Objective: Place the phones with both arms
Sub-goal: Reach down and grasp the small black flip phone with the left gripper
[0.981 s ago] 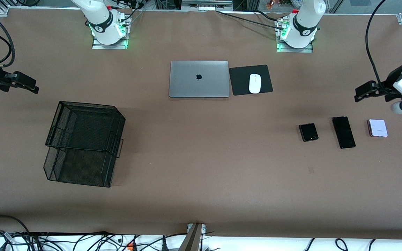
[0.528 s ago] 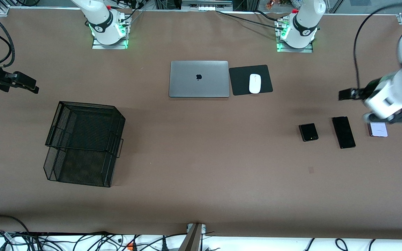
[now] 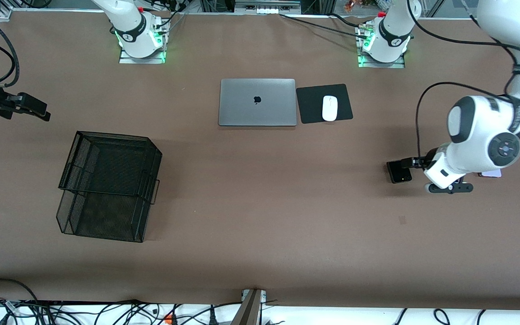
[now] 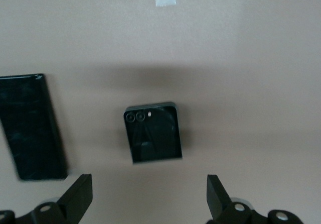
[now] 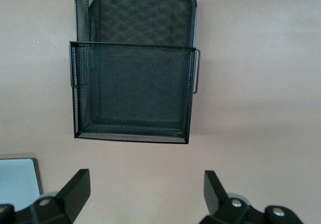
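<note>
Because the small black phone [image 4: 153, 132] lies flat beside the long phone [image 4: 31, 126] at the left arm's end, the left gripper [image 4: 149, 200] hangs over it, wide, likely to grab it. Right gripper [image 5: 146, 194] waits wide, looking at the basket [image 5: 133, 136].

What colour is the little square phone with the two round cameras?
Black, seen best in the left wrist view.

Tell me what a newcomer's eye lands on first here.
The left arm bends low over the row of phones at its end of the table, its open hand above the small black phone. At the right arm's end stands a black mesh tray; the right hand waits beside it.
</note>
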